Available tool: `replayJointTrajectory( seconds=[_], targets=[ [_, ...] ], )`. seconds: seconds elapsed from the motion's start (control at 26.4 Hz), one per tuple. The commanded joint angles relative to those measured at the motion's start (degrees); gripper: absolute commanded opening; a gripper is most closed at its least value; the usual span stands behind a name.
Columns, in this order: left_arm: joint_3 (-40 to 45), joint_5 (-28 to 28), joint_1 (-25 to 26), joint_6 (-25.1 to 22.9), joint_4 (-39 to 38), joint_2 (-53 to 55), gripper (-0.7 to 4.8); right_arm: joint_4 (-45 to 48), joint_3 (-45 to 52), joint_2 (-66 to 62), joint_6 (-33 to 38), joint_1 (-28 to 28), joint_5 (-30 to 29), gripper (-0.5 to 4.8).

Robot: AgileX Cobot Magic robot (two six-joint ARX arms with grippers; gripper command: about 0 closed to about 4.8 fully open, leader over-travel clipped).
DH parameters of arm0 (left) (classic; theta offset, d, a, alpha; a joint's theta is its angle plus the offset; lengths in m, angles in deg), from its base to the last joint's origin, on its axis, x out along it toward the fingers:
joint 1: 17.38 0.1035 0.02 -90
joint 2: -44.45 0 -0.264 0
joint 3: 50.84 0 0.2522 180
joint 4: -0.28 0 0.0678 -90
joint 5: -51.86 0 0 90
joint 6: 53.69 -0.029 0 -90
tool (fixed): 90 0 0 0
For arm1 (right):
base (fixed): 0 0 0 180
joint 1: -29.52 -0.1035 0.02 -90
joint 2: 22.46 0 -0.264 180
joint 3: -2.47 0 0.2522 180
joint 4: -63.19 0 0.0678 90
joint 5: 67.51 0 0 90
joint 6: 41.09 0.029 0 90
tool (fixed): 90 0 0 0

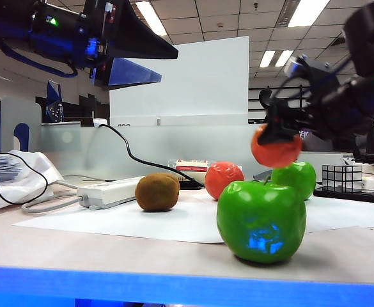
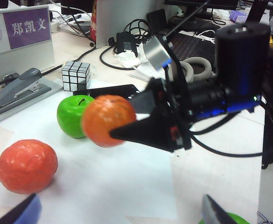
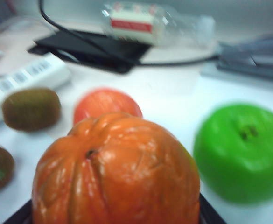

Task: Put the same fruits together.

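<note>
Reading "郑凯文" on a purple desk sign [image 2: 25, 27], we are holding an orange fruit [image 1: 276, 148] clamped in our right gripper [image 2: 127, 133] above the table [image 1: 110, 246], over a green apple [image 1: 295, 179] and beside the other orange fruit [image 1: 224, 178], while our left gripper [image 1: 132, 54] is hanging spread apart, high above the kiwi [image 1: 157, 192].
</note>
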Motion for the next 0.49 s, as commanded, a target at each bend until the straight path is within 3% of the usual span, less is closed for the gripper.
replayJointTrajectory(
  seconds=[0.04, 0.19, 0.49],
  targets=[
    [-0.2, -0.2, 0.6, 0.2, 0.4, -0.5, 4.79, -2.4, -2.6, -1.4, -0.1, -0.9, -2.7, -0.06],
    [-0.2, -0.2, 0.8, -0.1, 0.7, -0.6, 4.79, -2.9, -4.0, -5.2, -0.1, -2.6, -6.3, -0.06],
    [-0.2, -0.4, 0.8, 0.0, 0.7, -0.6, 4.79, -1.7, -5.2, -8.6, -0.3, -6.5, -5.3, -0.06]
  ],
)
